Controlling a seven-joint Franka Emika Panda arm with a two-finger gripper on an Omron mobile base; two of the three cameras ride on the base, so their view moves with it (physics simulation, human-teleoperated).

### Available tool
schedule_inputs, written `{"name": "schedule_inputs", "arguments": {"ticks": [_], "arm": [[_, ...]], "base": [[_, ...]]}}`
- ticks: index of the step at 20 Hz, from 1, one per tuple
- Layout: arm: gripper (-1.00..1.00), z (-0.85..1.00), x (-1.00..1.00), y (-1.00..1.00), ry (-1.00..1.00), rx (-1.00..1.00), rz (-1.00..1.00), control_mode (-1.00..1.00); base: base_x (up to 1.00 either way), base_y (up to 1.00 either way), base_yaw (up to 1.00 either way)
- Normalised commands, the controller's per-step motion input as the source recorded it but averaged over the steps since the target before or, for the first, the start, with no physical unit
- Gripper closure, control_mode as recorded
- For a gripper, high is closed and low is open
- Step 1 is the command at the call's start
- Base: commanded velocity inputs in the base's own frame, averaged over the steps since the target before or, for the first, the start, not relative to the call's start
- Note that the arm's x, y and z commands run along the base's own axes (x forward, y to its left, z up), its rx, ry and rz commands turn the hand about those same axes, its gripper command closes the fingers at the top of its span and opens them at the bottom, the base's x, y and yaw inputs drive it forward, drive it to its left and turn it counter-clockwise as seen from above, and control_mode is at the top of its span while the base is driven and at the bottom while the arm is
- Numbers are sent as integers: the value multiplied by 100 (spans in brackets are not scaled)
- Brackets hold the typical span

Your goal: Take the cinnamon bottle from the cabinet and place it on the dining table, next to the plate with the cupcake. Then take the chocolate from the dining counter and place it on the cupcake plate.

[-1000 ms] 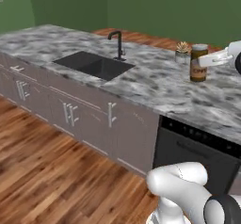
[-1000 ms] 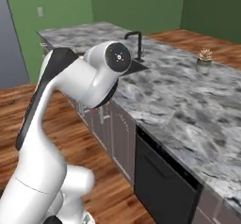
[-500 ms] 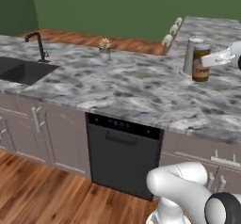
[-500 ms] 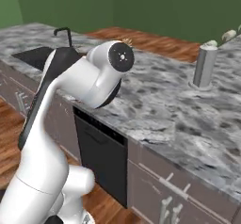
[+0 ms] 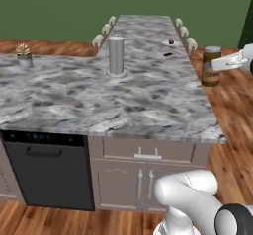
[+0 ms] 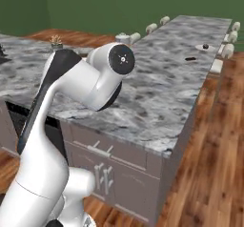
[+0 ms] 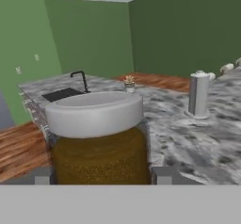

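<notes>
Jaws: clamped on the cinnamon bottle (image 7: 98,140), which sits upright between them
Handling: judged rigid, light, smooth-walled
Hold: best kept mid-body, below the lid

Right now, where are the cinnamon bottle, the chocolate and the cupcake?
cinnamon bottle (image 5: 211,72): left base view, on its brown body.
chocolate (image 5: 168,54): left base view, middle of the flat bar.
cupcake (image 5: 171,42): left base view, its dark top.

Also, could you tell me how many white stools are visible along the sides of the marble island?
6: three along the far left side, the nearest stool, and three along the right side, the nearest. More may be hidden behind the dining counter.
</notes>
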Motion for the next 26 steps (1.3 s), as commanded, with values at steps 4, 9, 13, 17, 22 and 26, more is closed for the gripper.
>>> {"name": "schedule_inputs", "arguments": {"ticks": [4, 9, 13, 17, 22, 26], "arm": [[100, 0, 0, 0, 0, 0, 0, 100], [100, 0, 0, 0, 0, 0, 0, 100], [100, 0, 0, 0, 0, 0, 0, 100], [100, 0, 0, 0, 0, 0, 0, 100], [100, 0, 0, 0, 0, 0, 0, 100], [100, 0, 0, 0, 0, 0, 0, 100]], "base": [[37, -100, -31], [86, -99, -12], [95, -100, 0], [100, -92, 14], [100, -86, 28], [30, -100, 12]]}}
